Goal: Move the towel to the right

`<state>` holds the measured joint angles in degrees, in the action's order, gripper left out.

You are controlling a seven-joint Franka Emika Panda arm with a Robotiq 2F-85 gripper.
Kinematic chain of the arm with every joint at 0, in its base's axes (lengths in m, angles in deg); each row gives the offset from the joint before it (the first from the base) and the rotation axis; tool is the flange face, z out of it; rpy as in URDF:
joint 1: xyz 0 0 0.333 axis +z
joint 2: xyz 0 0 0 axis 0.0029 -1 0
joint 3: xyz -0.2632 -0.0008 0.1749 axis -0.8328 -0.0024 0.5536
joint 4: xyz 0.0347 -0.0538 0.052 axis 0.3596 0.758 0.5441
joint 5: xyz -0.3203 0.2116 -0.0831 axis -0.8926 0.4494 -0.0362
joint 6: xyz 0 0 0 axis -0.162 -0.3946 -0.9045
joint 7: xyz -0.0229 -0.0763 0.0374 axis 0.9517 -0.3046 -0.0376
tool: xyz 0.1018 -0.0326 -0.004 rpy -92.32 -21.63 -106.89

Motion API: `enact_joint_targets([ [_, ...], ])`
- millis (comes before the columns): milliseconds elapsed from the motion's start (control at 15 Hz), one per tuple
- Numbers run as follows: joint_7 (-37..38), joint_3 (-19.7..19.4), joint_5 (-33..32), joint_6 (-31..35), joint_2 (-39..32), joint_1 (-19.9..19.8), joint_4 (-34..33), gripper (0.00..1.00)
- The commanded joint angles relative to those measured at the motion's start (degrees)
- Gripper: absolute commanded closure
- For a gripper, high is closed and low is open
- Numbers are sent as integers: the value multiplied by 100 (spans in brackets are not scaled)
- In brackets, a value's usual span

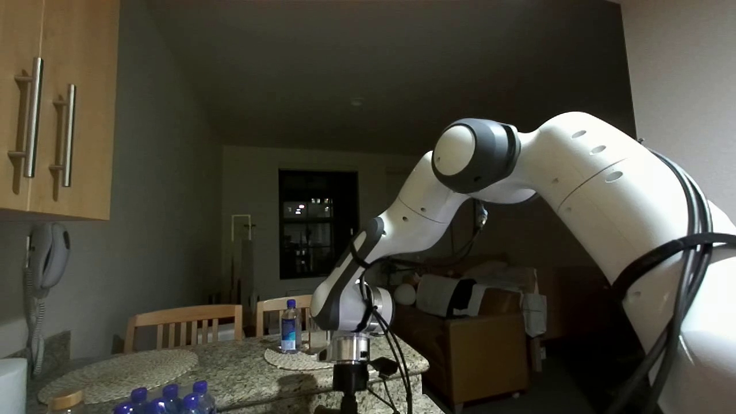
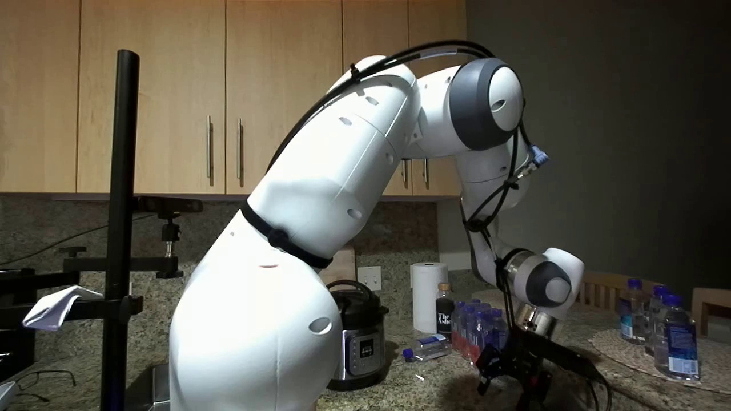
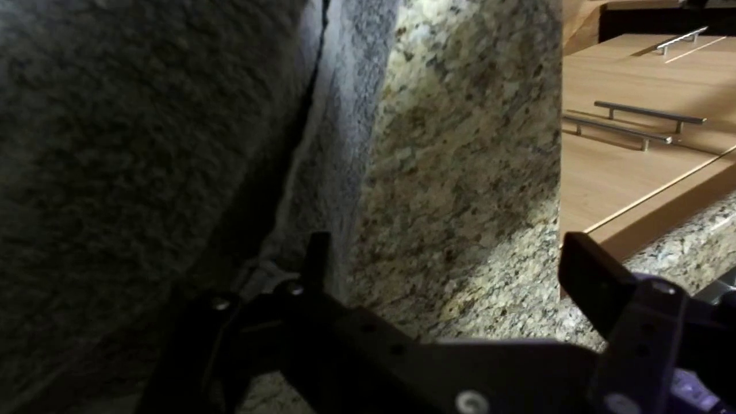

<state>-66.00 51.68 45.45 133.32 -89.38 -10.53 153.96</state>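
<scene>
At the far left of the wrist view, see a grey towel (image 3: 132,144), filling most of that side; cannot find it in the 2 exterior views. Looks thick and fuzzy, so should be light, soft and limp, not slippery and not easy to damage. A little to the right, see a dark crease (image 3: 267,195), then the pale edge (image 3: 342,126) of the towel: probably the best place to take hold, pinching deep enough to catch the full thickness, then dragging gently. Near the lower part of this edge, notice the gripper (image 3: 445,247), spread wide and grasping nothing, having 1 of its 2 fingers (image 3: 317,259) at the towel; cannot tell if touching. Further right, see speckled counter (image 3: 460,144), then cupboard doors (image 3: 627,178) with metal handles (image 3: 650,112).
</scene>
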Motion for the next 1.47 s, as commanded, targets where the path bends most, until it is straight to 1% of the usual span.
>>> enact_joint_targets([
  [0, -565, 177, 503, 753, 123, -85, 295, 0],
  [267, -934, 322, 781, 1327, 133, -96, 284, 0],
  [467, -949, 300, 714, 1540, 40, -63, 190, 0],
  [600, -860, 213, 569, 1474, -11, -25, 136, 0],
  [1133, -895, 37, 448, 1476, -124, -67, 112, 0],
  [1400, -801, -86, 255, 1455, -251, -17, 127, 0],
])
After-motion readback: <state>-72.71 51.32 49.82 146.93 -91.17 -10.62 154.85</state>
